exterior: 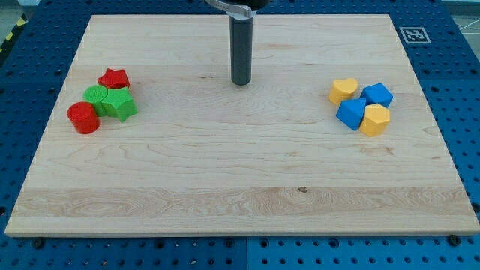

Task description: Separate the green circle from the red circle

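Though unlabelled, green circle (94, 95) touches red circle (83, 118) — my tip (241, 82) apart.

Green circle (94, 95): short upright cylinder, far left, touching the red one.
Red circle (83, 118): upright cylinder, just nearer and left.

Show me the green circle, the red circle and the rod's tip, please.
green circle (94, 94), camera view, its top face.
red circle (83, 118), camera view, its top face.
my tip (241, 82), camera view, the rod's very end.
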`<action>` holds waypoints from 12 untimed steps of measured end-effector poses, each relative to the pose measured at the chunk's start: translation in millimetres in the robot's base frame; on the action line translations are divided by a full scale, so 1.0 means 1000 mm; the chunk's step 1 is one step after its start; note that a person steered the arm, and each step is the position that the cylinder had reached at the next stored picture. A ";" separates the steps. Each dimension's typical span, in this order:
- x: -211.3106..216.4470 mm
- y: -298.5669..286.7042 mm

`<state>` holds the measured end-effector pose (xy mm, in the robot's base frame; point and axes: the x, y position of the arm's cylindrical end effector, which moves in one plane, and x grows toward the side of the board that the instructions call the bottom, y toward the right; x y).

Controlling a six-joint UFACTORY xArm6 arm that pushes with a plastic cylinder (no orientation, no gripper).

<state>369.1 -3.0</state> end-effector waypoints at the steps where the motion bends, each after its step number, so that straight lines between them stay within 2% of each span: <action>1: 0.000 0.000; 4: 0.000 0.000; 5: 0.000 -0.029; 6: 0.000 -0.100; 7: -0.008 -0.141; 8: -0.072 -0.194; 10: -0.071 -0.300; 12: -0.063 -0.302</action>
<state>305.7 -304.9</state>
